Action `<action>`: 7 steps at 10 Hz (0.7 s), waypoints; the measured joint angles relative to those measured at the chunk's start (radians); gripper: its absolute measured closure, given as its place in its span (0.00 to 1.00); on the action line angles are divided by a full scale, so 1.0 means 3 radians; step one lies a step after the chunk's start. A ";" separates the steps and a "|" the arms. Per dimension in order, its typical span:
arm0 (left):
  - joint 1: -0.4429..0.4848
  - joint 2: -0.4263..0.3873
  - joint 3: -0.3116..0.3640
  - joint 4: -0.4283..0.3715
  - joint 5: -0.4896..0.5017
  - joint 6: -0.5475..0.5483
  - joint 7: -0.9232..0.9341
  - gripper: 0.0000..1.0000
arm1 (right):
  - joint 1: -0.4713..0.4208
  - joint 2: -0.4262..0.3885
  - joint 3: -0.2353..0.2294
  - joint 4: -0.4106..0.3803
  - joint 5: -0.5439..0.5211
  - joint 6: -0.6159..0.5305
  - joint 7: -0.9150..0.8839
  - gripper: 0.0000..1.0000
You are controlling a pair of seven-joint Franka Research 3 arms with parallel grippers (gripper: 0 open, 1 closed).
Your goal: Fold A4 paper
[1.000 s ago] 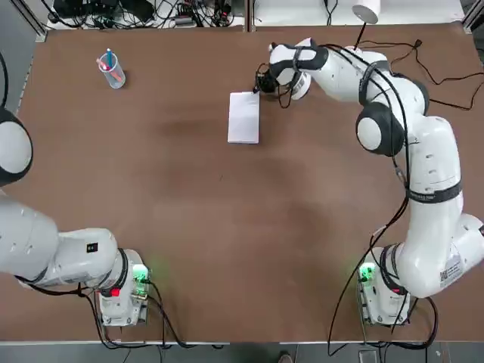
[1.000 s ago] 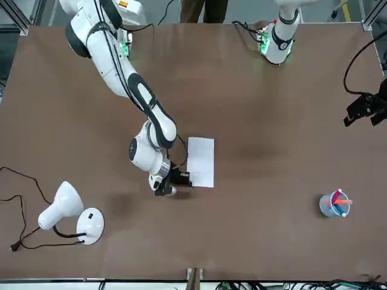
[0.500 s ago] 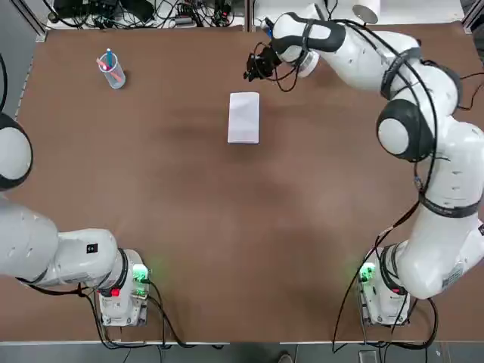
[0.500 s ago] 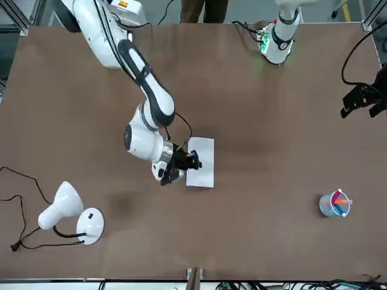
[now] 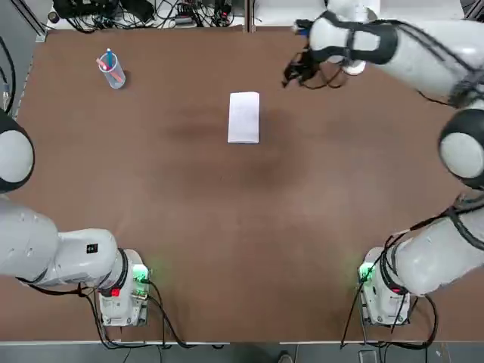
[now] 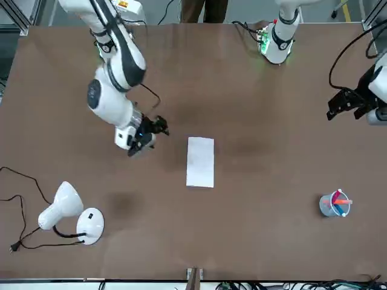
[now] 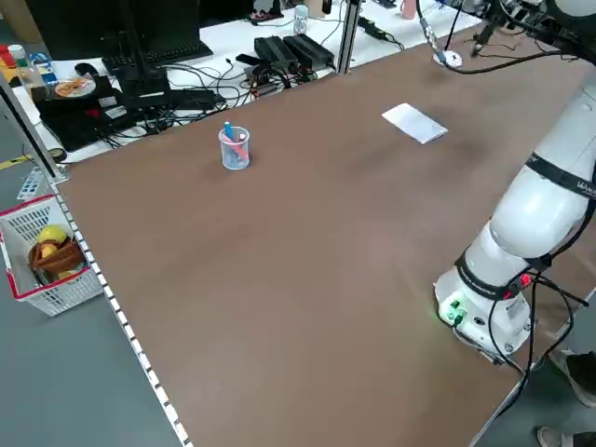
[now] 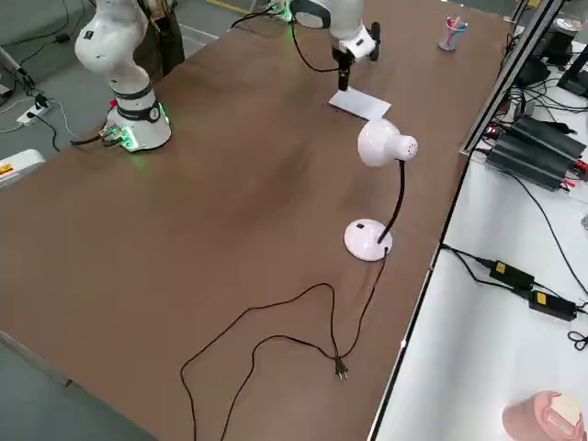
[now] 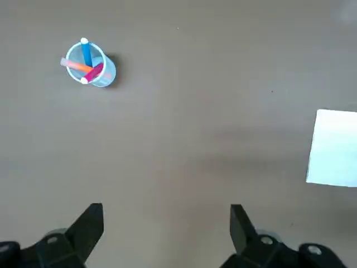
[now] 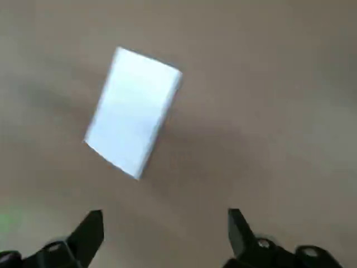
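Note:
The A4 paper (image 5: 243,117) lies flat on the brown table (image 5: 227,227) as a narrow, half-width white sheet, with nothing touching it. My right gripper (image 5: 293,73) hovers open to the paper's right, toward the far edge, and is clear of it. The right wrist view looks down on the paper (image 10: 134,111) beyond the spread fingers (image 10: 92,224). High over the left side of the table, my left gripper (image 6: 343,104) stands open. Its wrist view takes in the paper's edge (image 9: 334,146) and the pen cup (image 9: 88,64).
A clear cup with coloured pens (image 5: 112,69) stands at the far left of the table. A white desk lamp (image 6: 72,211) with a trailing black cord (image 8: 276,340) sits at the far right. A basket (image 7: 47,251) is off the table.
My right gripper has opened, lifted off the paper's far right corner and swung away to the right. The paper stays flat in place. The left gripper shifted only slightly.

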 joint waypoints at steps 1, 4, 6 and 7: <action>0.0000 0.0002 -0.0021 -0.0037 0.0000 0.0009 -0.0046 0.00 | -0.0231 -0.0190 -0.0014 0.0008 -0.0326 -0.0369 -0.0004 0.01; 0.0001 0.0003 -0.0040 -0.0057 0.0000 0.0023 -0.0058 0.00 | -0.0605 -0.0466 -0.0243 0.0362 -0.1242 -0.1458 0.0239 0.01; 0.0008 0.0003 -0.0038 -0.0057 0.0004 0.0044 -0.0058 0.00 | -0.0618 -0.0475 -0.0469 0.0787 -0.1336 -0.1972 0.0435 0.01; 0.0012 0.0003 -0.0036 -0.0058 0.0004 0.0060 -0.0058 0.00 | -0.0621 -0.0477 -0.0615 0.1039 -0.1336 -0.2157 0.0443 0.01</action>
